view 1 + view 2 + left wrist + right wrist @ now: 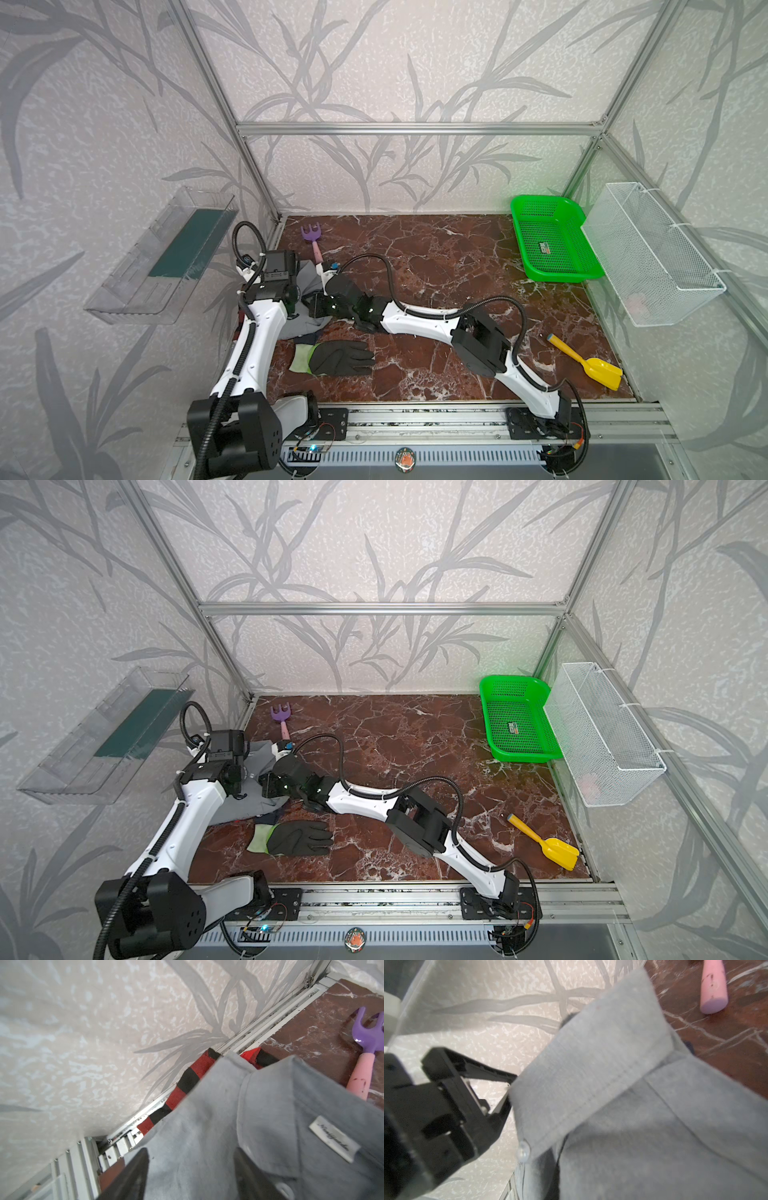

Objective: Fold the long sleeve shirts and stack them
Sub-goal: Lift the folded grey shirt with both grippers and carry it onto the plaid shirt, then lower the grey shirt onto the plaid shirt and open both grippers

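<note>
Stack of long sleeve shirts, entry for work in progress. Grey shirt (pixel 207 1115): collared, buttoned, label visible inside the neck; bunched on the surface (pixel 436 270) just beside the pink handle of the purple rake (pixel 312 241), collar end nearest the rake. Plaid shirt (pixel 187 1080): red and black, seen only as a strip along the wall rail, on the side of the grey cloth away from the rake; apparently underneath. Left end effector (pixel 190 1153): fingers spread, poised over the grey cloth by the collar, nothing pinched. Right end effector (pixel 316 308): pressed together near the rake handle, tips buried in grey cloth, by the look of it pinching a fold at the collar and holding it raised. Black glove (pixel 336 357): well apart from the rake, no part of the job. Step in hand, as judged: squaring the grey shirt on top of the plaid. Advice: keep the right pinch low and steady; close the left on the collar corner farther from the rake; draw both apart to take out wrinkles; lower flat without dragging the plaid strip or nudging the rake.
</note>
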You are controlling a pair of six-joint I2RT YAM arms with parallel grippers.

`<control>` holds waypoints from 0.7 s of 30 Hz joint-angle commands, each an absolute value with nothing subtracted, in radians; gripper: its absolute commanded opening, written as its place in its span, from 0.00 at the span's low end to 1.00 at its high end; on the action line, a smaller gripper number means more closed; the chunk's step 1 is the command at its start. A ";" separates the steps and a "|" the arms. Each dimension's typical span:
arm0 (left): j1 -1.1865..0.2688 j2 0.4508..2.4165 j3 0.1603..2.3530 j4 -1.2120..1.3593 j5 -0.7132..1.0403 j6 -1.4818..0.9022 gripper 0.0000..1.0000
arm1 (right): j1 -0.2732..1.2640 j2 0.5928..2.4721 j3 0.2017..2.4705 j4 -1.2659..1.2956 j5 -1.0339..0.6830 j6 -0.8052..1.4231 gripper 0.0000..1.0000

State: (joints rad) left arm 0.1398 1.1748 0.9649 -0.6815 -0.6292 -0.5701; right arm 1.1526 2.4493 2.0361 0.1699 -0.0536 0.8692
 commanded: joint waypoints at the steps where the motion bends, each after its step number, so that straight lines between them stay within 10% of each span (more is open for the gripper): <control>1: 0.143 1.145 1.015 -0.741 -0.632 -0.625 0.97 | 1.164 2.490 2.097 0.140 -0.066 0.915 0.00; 10: 0.096 0.873 0.887 -0.673 -0.437 -0.558 0.99 | 1.168 2.588 2.215 0.123 -0.069 1.018 0.02; 21: 0.049 0.808 0.841 -0.630 -0.413 -0.533 0.99 | 1.147 2.458 2.088 0.058 -0.041 0.898 0.63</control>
